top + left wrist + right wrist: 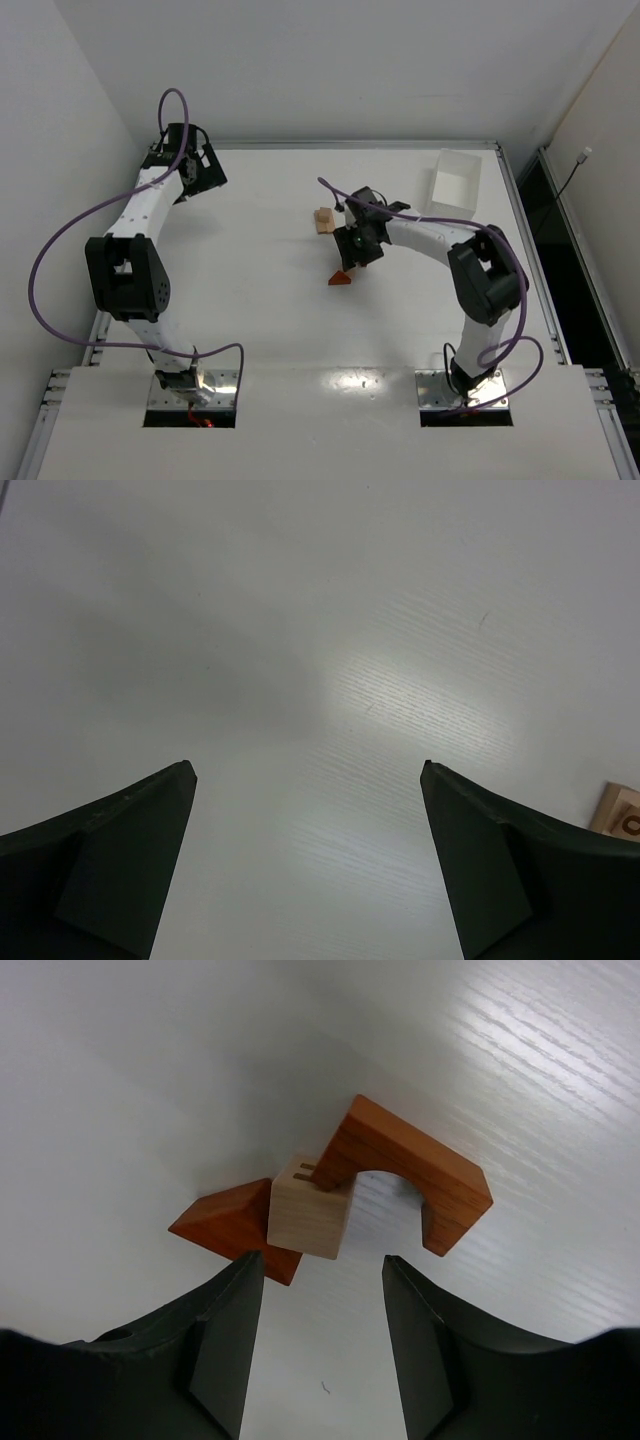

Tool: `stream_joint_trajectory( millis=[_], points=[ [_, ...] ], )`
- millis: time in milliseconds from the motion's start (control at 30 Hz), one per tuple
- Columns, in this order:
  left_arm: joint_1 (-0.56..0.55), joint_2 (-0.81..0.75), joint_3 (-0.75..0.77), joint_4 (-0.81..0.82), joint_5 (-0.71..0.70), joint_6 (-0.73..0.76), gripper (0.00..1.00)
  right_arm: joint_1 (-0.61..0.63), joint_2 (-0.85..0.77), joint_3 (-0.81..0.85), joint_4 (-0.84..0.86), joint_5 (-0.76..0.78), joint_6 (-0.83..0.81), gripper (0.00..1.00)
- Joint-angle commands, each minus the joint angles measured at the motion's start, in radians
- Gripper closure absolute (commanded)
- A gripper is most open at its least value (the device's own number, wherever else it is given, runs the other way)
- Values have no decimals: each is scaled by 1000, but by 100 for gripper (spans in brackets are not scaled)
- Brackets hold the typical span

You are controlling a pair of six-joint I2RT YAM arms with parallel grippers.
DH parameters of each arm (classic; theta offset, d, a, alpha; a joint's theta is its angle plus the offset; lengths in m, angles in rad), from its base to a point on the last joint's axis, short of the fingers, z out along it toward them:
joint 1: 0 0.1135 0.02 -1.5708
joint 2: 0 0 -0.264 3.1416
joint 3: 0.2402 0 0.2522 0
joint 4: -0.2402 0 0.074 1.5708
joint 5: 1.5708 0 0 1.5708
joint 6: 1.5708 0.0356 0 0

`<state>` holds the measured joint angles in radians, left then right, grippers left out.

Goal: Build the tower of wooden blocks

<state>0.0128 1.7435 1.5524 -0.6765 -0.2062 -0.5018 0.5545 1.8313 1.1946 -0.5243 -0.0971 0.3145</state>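
White, faintly grained bench carries the wood block tower (330, 1200) partly stacked near its middle, with other pieces loose: a reddish-brown arch (410, 1165), a tan cube (310, 1222) touching it, and a reddish-brown wedge (235, 1225) against the cube. Each looks light, rigid and smooth-sanded, so likely to skid; flat opposite faces offer the safest hold, the wedge's slopes the worst. The right fingers (220, 1335) stand apart just short of the cube, clamping nothing. Another tan block (323, 220) sits on a flat tan one nearby, farther off. The left fingers (120, 860) gape wide and empty at far left.

White arms (150, 200), black joints (125, 275), purple cables (174, 91), dark claws (310, 770) (322, 1260).
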Motion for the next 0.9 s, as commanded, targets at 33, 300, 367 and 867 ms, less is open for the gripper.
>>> stream_joint_trajectory(
  millis=[33,300,367,867],
  points=[
    [4,-42,-3,11,2,0,6,21,22,34,27,-3,17,51],
    [4,-33,-12,11,2,0,5,21,60,65,46,8,17,49],
    [4,-33,-12,11,2,0,5,21,72,74,46,8,17,49],
    [13,-6,-3,11,-7,-9,0,12,121,85,46,54,8,49]
  ],
)
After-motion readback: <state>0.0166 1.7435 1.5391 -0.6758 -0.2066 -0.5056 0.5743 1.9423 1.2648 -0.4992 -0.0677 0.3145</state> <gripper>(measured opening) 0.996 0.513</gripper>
